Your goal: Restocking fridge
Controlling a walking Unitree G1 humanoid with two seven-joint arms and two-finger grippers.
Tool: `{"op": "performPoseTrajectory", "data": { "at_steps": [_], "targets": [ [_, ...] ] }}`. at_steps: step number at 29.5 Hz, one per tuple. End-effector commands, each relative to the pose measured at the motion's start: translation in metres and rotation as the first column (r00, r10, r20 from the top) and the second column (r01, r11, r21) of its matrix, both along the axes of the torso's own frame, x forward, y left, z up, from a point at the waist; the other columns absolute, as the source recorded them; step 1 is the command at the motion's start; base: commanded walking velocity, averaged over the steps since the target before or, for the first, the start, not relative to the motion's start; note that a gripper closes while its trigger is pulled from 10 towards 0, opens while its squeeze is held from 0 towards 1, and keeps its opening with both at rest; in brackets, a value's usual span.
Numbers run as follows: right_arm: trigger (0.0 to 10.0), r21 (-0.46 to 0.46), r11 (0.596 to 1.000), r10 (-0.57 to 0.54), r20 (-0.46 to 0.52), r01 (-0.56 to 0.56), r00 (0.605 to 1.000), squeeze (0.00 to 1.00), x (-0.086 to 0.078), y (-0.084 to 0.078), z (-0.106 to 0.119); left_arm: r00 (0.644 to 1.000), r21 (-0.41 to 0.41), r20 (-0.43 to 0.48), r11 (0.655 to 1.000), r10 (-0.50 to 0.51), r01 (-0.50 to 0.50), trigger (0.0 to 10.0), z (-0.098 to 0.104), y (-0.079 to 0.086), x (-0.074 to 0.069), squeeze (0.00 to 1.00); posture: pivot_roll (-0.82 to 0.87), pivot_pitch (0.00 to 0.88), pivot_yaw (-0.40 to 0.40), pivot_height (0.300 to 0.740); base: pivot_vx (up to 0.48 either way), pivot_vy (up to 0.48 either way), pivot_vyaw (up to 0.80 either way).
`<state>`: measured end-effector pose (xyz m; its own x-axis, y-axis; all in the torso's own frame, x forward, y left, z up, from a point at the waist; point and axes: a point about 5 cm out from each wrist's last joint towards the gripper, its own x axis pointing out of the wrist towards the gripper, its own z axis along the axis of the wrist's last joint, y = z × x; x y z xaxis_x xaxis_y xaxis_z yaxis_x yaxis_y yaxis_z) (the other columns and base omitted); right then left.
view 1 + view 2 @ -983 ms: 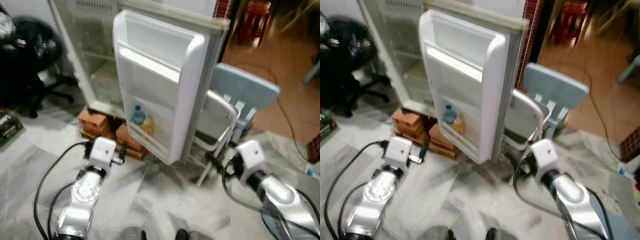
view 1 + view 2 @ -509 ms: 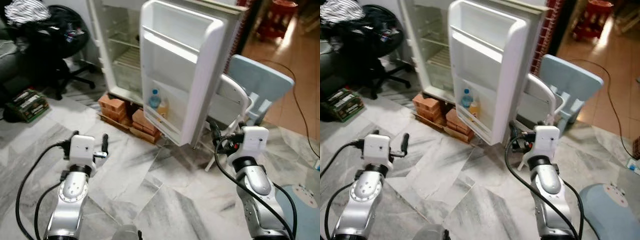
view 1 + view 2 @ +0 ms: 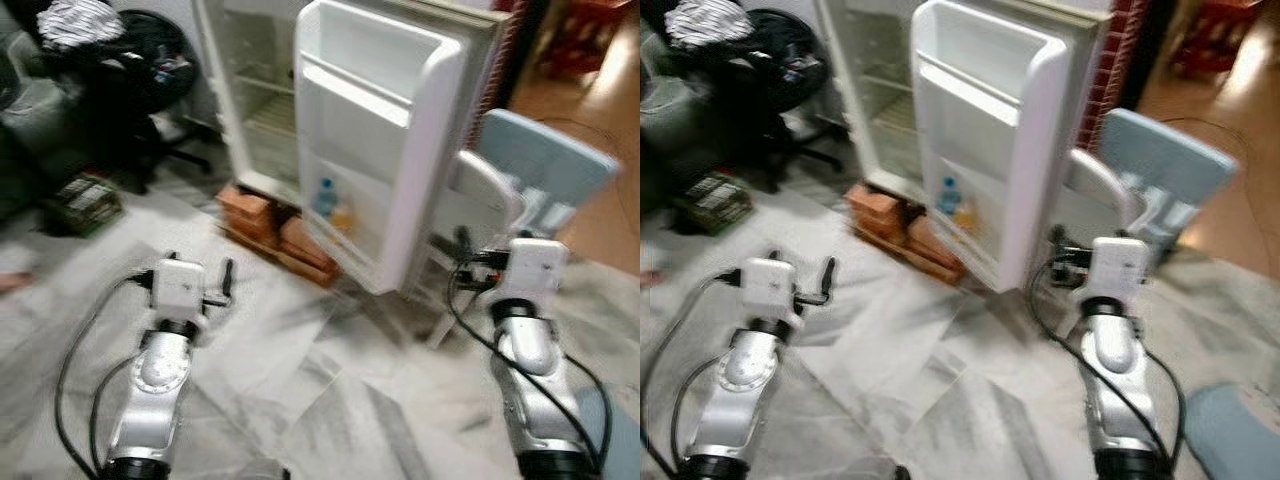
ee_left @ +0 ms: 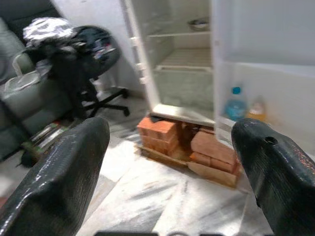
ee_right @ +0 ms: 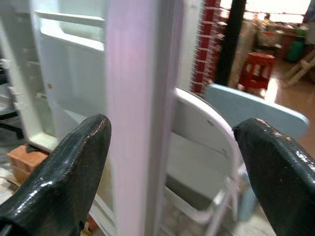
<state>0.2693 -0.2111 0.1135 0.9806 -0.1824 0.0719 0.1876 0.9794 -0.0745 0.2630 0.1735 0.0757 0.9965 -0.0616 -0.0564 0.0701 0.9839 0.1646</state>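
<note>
The white fridge (image 3: pixel 255 90) stands open on a stack of bricks (image 3: pixel 270 225), its wire shelves bare but for a small bowl (image 4: pixel 199 23). Its door (image 3: pixel 385 150) swings out toward me. A blue-capped water bottle (image 3: pixel 324 197) and a small orange bottle (image 3: pixel 343 212) sit in the lowest door shelf. My left gripper (image 3: pixel 226 272) hovers low over the floor, left of the door and short of the bricks, open with nothing between its fingers (image 4: pixel 74 167). My right gripper (image 3: pixel 462 243) is open beside the door's outer edge, facing a white folding chair (image 5: pixel 202 147).
A black office chair (image 3: pixel 150 70) heaped with clothes stands left of the fridge, and a box (image 3: pixel 88 198) lies on the floor. A light blue chair (image 3: pixel 545 160) sits behind the white one. A blue-grey round object (image 3: pixel 1235 430) lies at the right. Marble floor (image 3: pixel 330 400) stretches ahead.
The whole picture has shifted and blurred, so the camera moved; the fridge now sits a little further right in frame. Both arms have moved, with both grippers open.
</note>
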Motion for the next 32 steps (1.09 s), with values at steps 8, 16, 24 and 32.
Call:
{"op": "performPoseTrajectory", "data": {
  "at_steps": [8, 16, 24, 32],
  "targets": [
    [10.0, 0.001, 0.999, 0.038, 0.036, -0.038, 0.999, 0.0, 0.0068, 0.0125, 0.0062, 1.0, 0.006, 0.003, 1.0, 0.007, -0.007, 10.0, 0.0004, 0.0055, -0.0013, 0.0, 0.03, 0.0, 0.022, 0.74, 0.48, 0.0, 0.32],
    [10.0, -0.014, 0.999, 0.033, 0.047, -0.032, 0.998, 0.0, 0.0074, 0.0107, 0.0083, 1.0, -0.005, -0.012, 1.0, 0.026, -0.026, 10.0, -0.0032, -0.0003, -0.0015, 0.0, 0.02, 0.0, 0.018, 0.74, 0.18, 0.0, 0.0],
    [10.0, -0.017, 0.999, 0.035, 0.044, -0.034, 0.998, 0.0, 0.0065, 0.0106, 0.0074, 1.0, 0.018, -0.009, 1.0, 0.011, -0.011, 10.0, -0.0031, -0.001, -0.0033, 0.0, 0.03, 0.0, 0.018, 0.74, 0.0, 0.0, 0.0],
    [10.0, -0.016, 0.999, 0.041, 0.043, -0.04, 0.998, 0.0, 0.0063, 0.0114, 0.0068, 1.0, 0.018, -0.007, 1.0, 0.011, -0.011, 10.0, -0.0029, -0.0006, -0.003, 0.0, 0.02, 0.0, 0.02, 0.74, 0.0, -0.36, 0.0]
  ]
}}
